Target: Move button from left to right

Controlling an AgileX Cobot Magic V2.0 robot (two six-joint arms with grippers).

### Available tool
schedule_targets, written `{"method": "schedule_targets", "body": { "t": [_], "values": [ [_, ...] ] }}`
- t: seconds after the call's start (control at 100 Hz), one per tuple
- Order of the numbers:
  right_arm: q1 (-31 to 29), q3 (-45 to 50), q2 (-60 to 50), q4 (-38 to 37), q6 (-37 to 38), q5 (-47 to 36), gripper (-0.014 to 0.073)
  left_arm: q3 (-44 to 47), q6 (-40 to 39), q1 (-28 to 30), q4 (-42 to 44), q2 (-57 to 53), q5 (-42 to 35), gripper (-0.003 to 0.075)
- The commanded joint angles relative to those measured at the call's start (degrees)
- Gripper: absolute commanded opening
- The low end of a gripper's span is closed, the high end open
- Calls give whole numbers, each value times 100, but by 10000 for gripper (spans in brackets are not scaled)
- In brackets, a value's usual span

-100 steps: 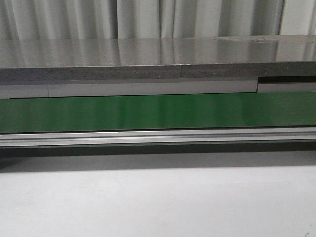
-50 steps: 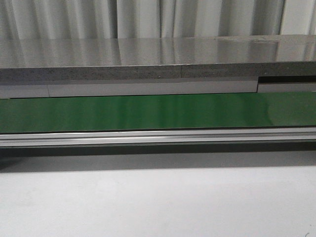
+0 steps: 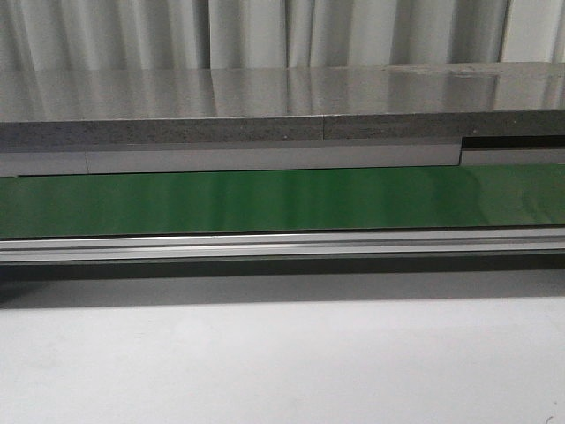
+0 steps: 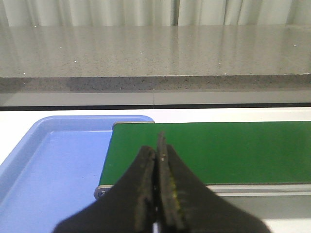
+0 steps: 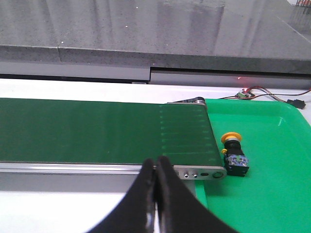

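Note:
The button (image 5: 233,154), with a yellow cap and a black body with green-blue marks, lies on its side in the green tray (image 5: 272,174), right beside the conveyor's end plate. It shows only in the right wrist view. My right gripper (image 5: 156,164) is shut and empty, in front of the belt's rail, left of the button. My left gripper (image 4: 156,148) is shut and empty, over the left end of the green belt (image 4: 209,150). Neither gripper shows in the front view.
A green conveyor belt (image 3: 282,199) with an aluminium rail (image 3: 282,245) runs across the front view. A blue tray (image 4: 53,165) sits at its left end. A grey stone ledge (image 3: 265,106) stands behind. A small circuit board with wires (image 5: 245,94) lies behind the green tray.

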Motion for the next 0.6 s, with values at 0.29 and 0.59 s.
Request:
{"method": "schedule_targets", "body": {
  "t": [0.29, 0.59],
  "values": [
    [215, 146, 28, 128, 22, -1111, -68, -147, -25, -39, -69, 58, -434, -21],
    [858, 1125, -449, -100, 127, -2372, -68, -147, -25, -39, -69, 58, -434, -21]
  ]
}}
